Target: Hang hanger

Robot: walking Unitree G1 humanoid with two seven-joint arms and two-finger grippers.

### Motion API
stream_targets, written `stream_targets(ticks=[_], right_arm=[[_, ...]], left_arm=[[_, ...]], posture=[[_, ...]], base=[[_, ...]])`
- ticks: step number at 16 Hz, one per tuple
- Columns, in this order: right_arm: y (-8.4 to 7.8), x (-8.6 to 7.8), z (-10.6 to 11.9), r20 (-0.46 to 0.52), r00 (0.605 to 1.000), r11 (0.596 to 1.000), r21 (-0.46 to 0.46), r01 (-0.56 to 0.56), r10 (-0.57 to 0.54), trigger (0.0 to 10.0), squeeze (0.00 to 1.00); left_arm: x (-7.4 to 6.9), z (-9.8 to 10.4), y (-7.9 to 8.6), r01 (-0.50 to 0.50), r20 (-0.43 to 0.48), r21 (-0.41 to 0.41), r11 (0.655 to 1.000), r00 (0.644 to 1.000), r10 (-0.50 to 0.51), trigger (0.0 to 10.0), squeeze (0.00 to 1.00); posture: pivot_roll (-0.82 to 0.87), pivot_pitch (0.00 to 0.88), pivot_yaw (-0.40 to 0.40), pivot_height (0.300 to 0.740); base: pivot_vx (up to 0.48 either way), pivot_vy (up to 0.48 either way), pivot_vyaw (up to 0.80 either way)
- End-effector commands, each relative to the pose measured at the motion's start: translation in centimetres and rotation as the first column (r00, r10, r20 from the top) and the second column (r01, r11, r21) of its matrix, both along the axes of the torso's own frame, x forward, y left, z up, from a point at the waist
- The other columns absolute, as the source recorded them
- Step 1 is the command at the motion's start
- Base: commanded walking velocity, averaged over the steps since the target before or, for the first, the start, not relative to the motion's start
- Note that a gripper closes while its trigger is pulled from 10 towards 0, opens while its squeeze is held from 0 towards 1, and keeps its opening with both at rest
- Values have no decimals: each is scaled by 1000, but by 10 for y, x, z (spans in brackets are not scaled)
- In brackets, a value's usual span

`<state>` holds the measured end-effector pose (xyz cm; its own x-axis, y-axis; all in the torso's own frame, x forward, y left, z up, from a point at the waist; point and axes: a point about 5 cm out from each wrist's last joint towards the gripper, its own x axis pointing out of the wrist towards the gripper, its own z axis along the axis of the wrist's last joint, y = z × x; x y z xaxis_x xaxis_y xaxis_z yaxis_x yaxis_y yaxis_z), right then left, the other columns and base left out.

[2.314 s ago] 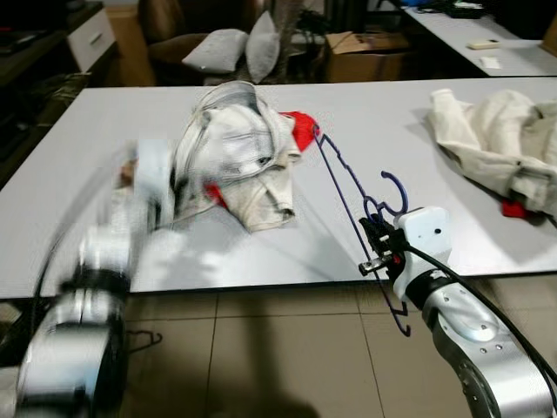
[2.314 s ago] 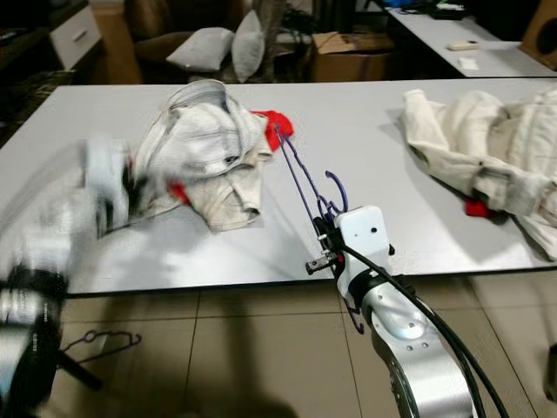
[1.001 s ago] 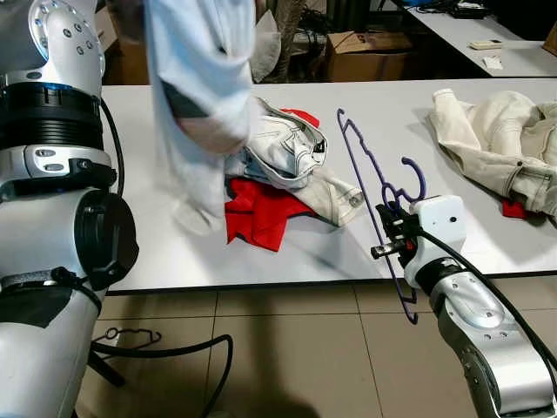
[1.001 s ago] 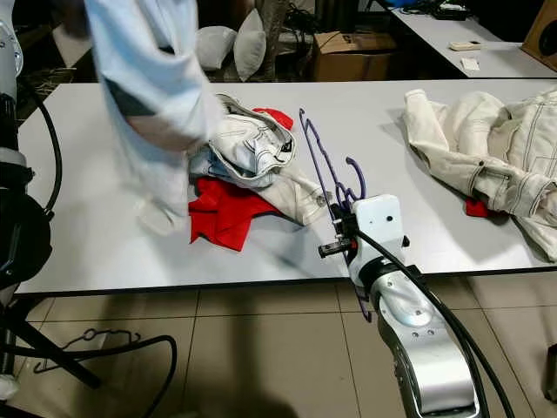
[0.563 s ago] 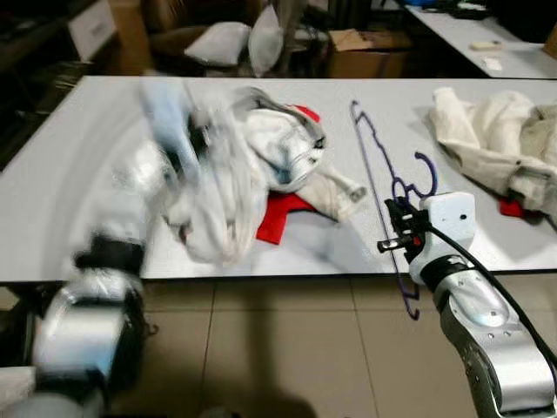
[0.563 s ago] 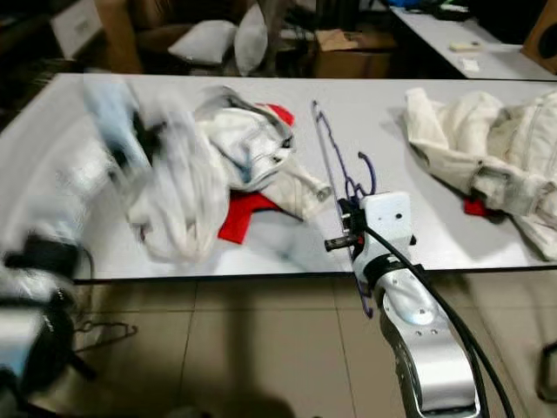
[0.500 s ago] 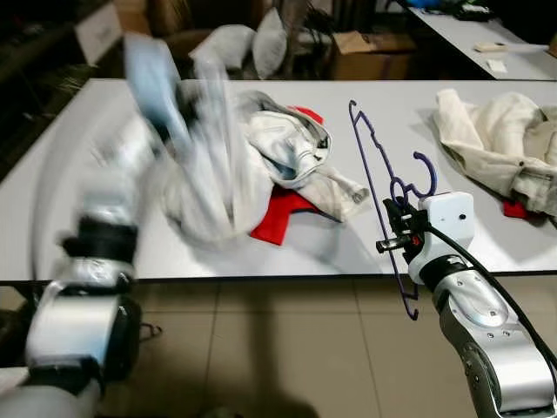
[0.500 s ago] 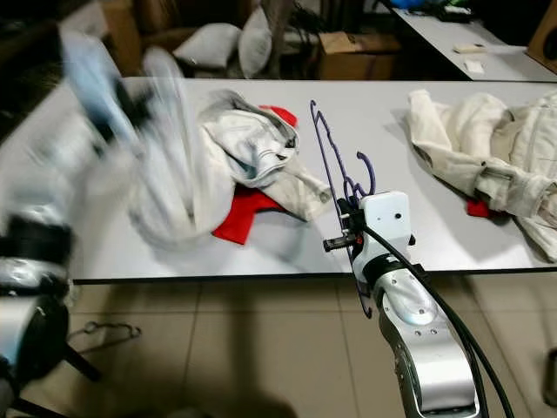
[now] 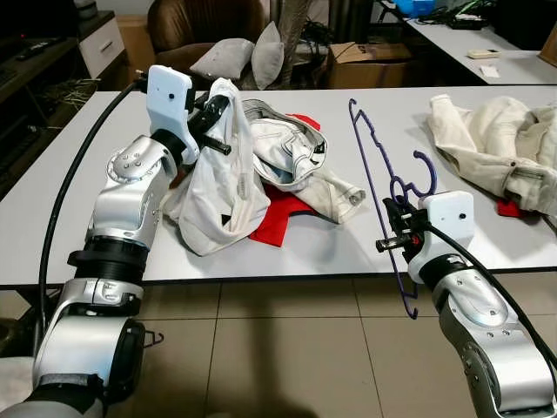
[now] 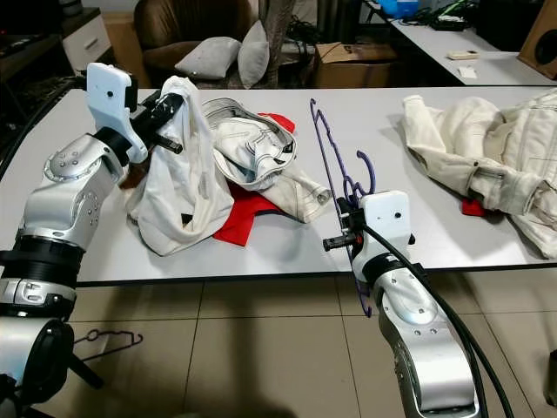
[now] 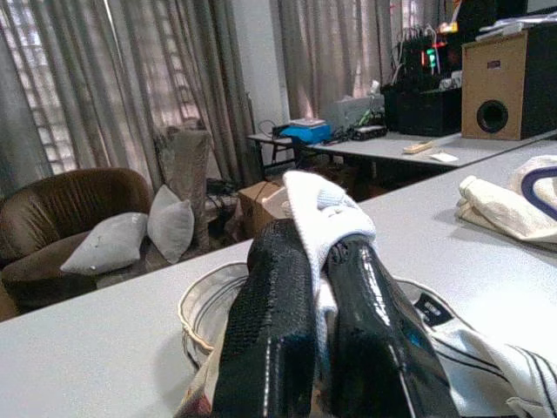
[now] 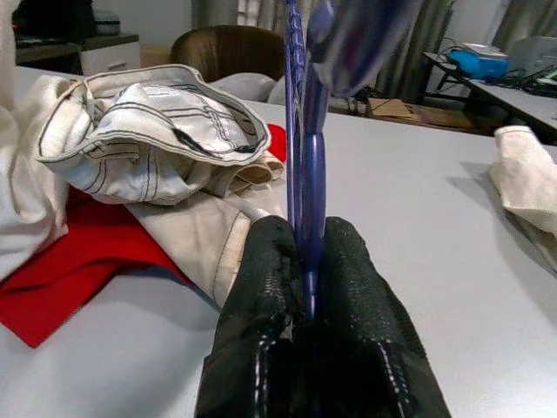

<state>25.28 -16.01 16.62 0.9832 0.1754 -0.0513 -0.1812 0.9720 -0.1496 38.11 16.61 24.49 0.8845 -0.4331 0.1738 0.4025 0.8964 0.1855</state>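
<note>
A purple hanger stands nearly upright at the table's front edge, its hook toward the right. My right gripper is shut on its neck, by the hook, also seen as the right gripper clamping the hanger. My left gripper is raised over the table's left part and shut on a white garment, which hangs down from it onto the table. White cloth bulges between the left gripper's fingers.
A stitched white jacket and a red cloth lie mid-table beside the hanger. A cream jacket lies at the right. Another hanger lies on the tiled floor at left. Cushions and a cardboard box stand behind the table.
My left arm swung the white garment up and about, and now holds it still above the table's left side. The right gripper with the hanger has barely moved.
</note>
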Motion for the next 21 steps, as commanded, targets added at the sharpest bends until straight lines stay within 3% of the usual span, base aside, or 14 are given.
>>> stream_targets(ticks=[1, 4, 5, 6, 7, 10, 12, 15, 21], right_arm=[[3, 1, 7, 35, 999, 999, 13, -31, 31, 10000, 0], [18, -13, 16, 35, 954, 947, 112, -300, 298, 10000, 0], [21, -23, 12, -41, 898, 893, 134, -430, 439, 10000, 0], [22, -27, 9, -73, 876, 874, 137, -465, 478, 10000, 0], [25, -35, 4, -132, 825, 834, 137, -535, 550, 10000, 0], [25, -43, -1, -186, 772, 794, 161, -586, 608, 10000, 0], [24, -43, -2, -197, 771, 795, 177, -580, 606, 10000, 0], [25, -22, -4, -208, 823, 847, 191, -497, 529, 10000, 0], [25, -9, 3, -201, 846, 866, 195, -460, 494, 10000, 0]], left_arm=[[2, 7, -4, 18, 1, 41, 999, 1000, -18, 0, 0], [0, -5, -8, 38, -34, 131, 991, 999, -34, 0, 0], [-2, -6, -10, 43, -28, 149, 988, 999, -39, 0, 0], [-2, -6, -10, 41, -23, 156, 987, 999, -38, 0, 0], [-2, -6, -7, 22, -17, 188, 982, 1000, -20, 0, 0], [-1, -8, -3, -7, -16, 219, 976, 1000, 11, 0, 0], [-4, -5, -7, 28, -5, 204, 979, 1000, -27, 0, 0], [-14, -4, -20, 121, -2, 258, 959, 992, -124, 0, 0], [-19, -4, -16, 74, 13, 356, 932, 996, -85, 0, 0]], posture=[[22, 0, 48, 740], [17, 0, 53, 740], [17, 0, 53, 740], [17, 0, 53, 740], [17, 0, 53, 740], [21, 0, 34, 740], [20, 0, 30, 740], [19, 0, 33, 740], [34, 0, 20, 740]], base=[[0, 0, 0], [0, 0, 0], [0, 0, 0], [0, 0, 0], [0, 0, 0], [0, 0, 0], [0, 0, 0], [0, 0, 0], [0, 0, 0]])
